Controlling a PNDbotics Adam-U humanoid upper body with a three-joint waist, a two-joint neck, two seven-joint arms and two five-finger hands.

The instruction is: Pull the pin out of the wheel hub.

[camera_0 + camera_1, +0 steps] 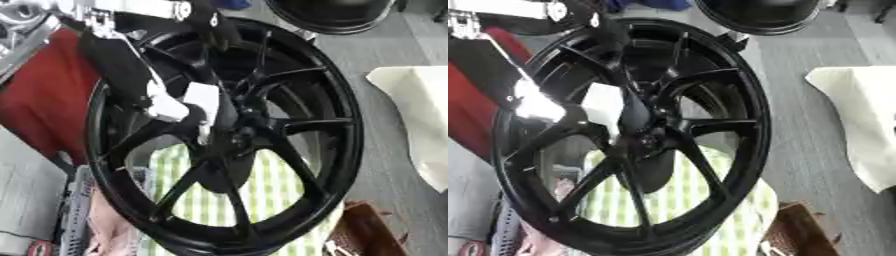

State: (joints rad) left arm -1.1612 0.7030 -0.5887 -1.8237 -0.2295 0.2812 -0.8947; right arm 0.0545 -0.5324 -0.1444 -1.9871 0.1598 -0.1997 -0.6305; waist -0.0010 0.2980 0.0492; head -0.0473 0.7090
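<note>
Reaching: left hand (179,107) at wheel hub (236,132).

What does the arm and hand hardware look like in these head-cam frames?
Only the left arm shows, entering from the upper left: a black shell with silver-white metal joints near the top edge. Its left hand is black with white or silver plates that catch glare, seen in front of the black wheel. No cables can be made out, but small white markings can. The right arm is not in view.
</note>
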